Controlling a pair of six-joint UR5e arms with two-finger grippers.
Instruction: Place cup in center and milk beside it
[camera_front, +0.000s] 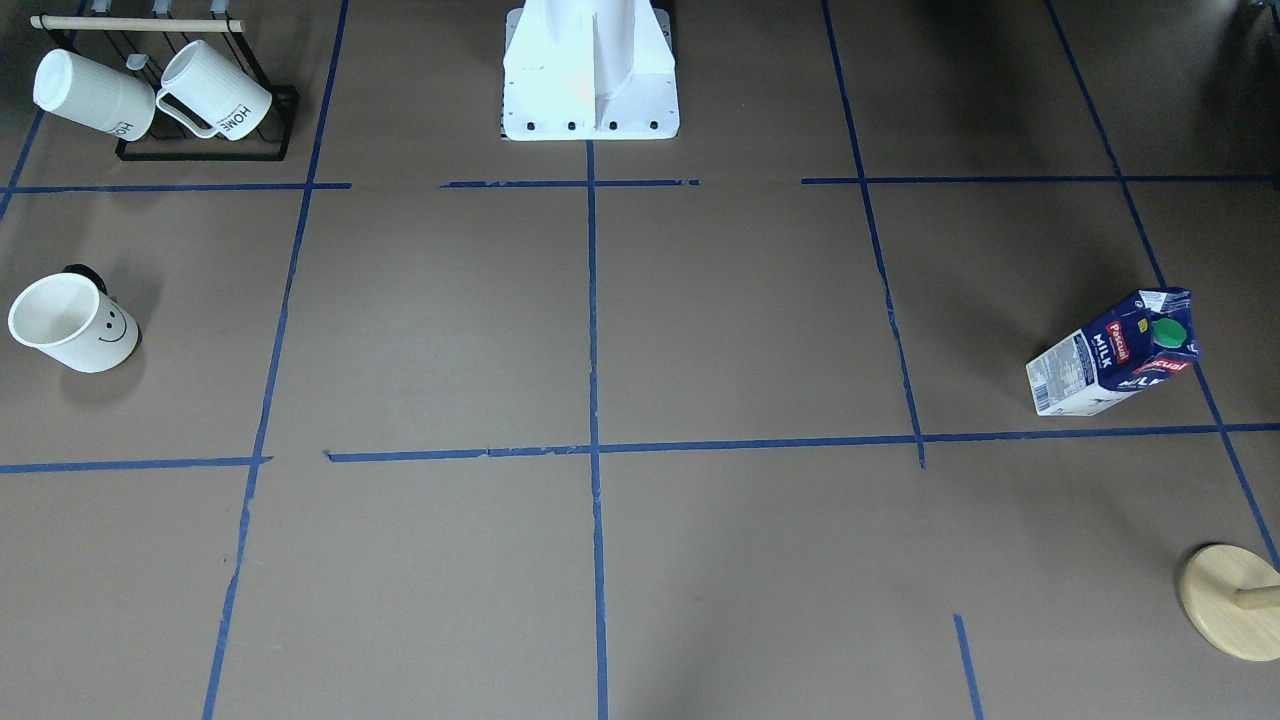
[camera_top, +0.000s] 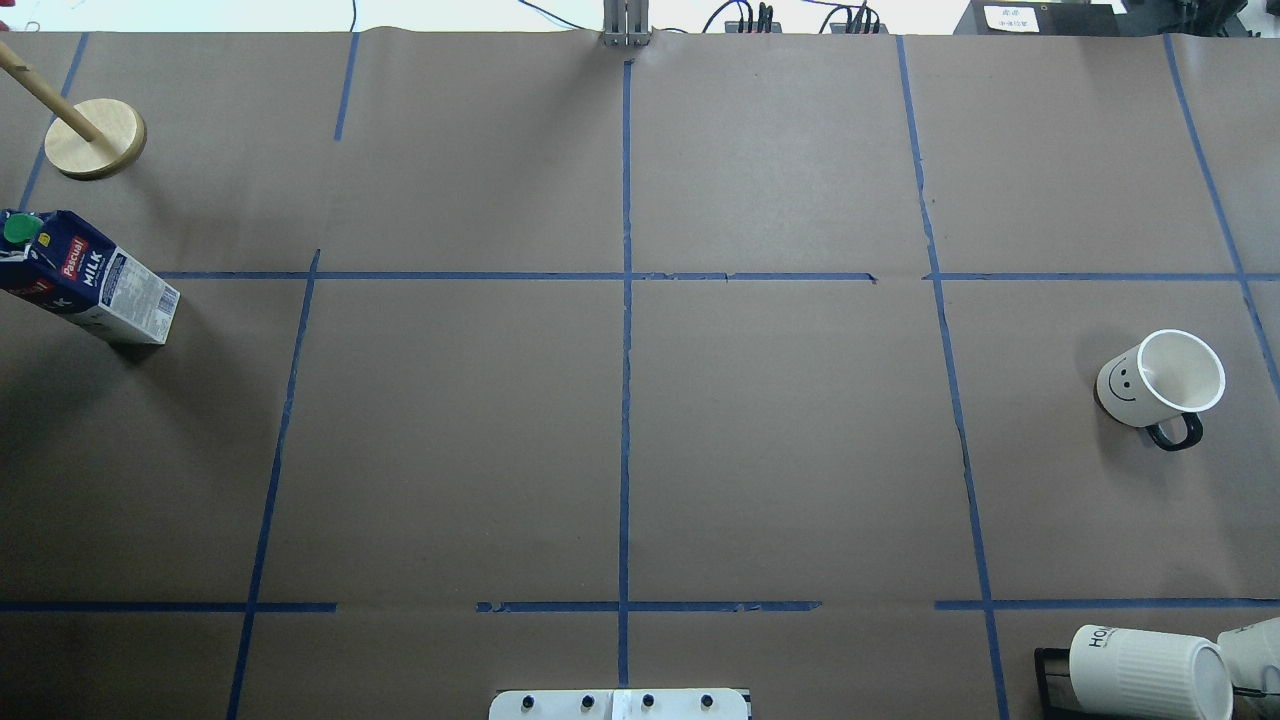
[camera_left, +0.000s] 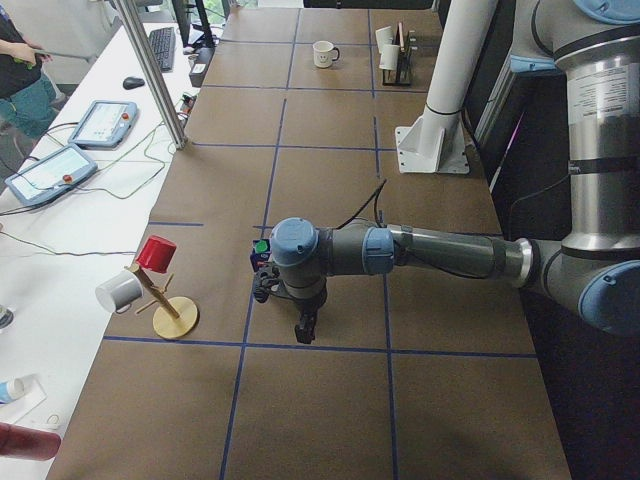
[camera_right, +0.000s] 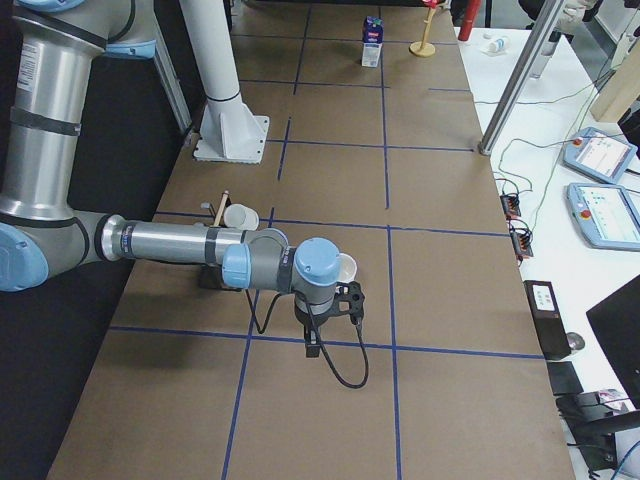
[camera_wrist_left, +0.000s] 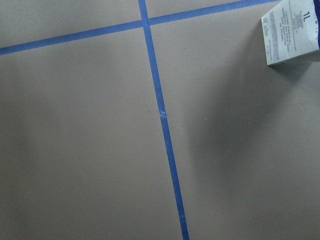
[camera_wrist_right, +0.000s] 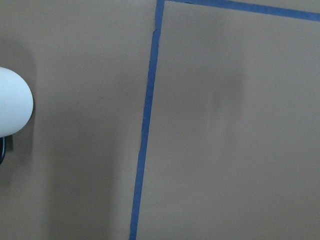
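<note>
You see the cup (camera_top: 1160, 381) far right and the milk (camera_top: 95, 288) far left, both well apart from the center (camera_top: 626, 277). You cannot tell whether the left gripper (camera_left: 303, 328) or the right gripper (camera_right: 312, 346) is clenched.

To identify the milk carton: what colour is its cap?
Green round cap, clearest in the front-facing view.

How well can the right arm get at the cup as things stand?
Probably yes, easily. The cup stands upright on bare table on the robot's right with nothing crowding it, and the right arm hovers with its wrist just beside it.
</note>
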